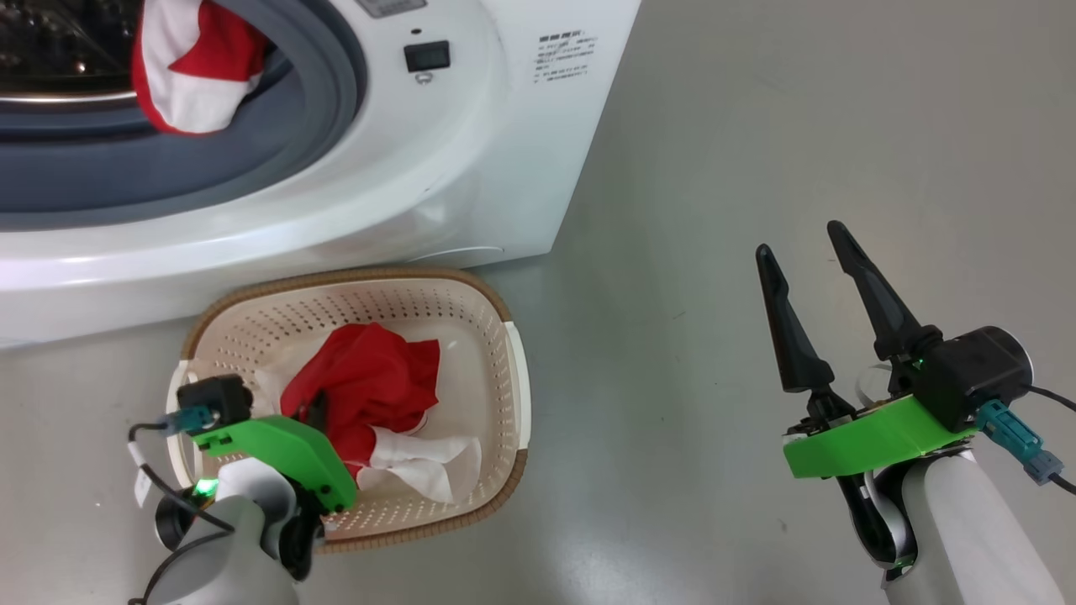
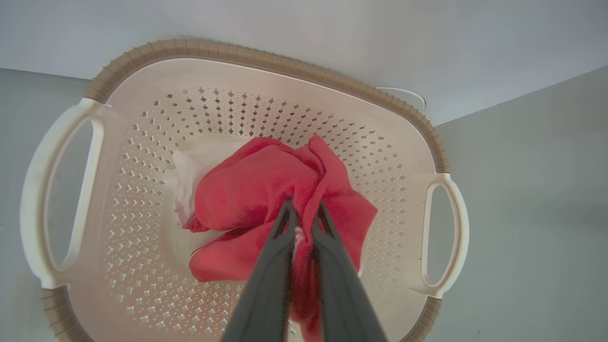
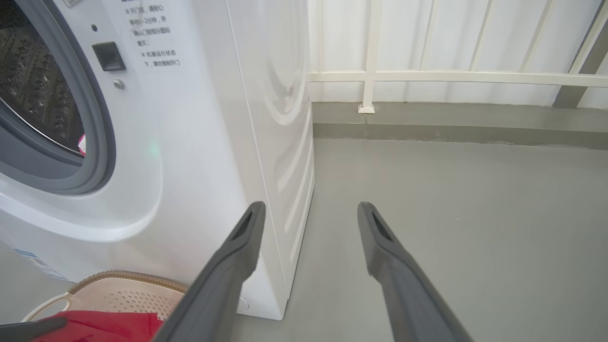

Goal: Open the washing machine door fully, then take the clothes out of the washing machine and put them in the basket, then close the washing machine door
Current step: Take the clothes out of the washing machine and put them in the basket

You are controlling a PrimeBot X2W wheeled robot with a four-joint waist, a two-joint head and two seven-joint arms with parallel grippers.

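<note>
step: we hold red clothes [image 1: 370, 370] inside the basket [image 1: 353, 277], lower left | left jaws pinch them; right jaws wide, empty | next: let go, fetch the garment [image 1: 197, 71] from the washer [image 1: 504, 126], upper left

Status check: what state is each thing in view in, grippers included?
washing machine, mouth uncovered.
drum garment, at the mouth, against the gasket.
basket, upright on the floor.
basket garment, crumpled inside the basket.
left gripper, shut on the basket garment.
right gripper, open, empty.
</note>
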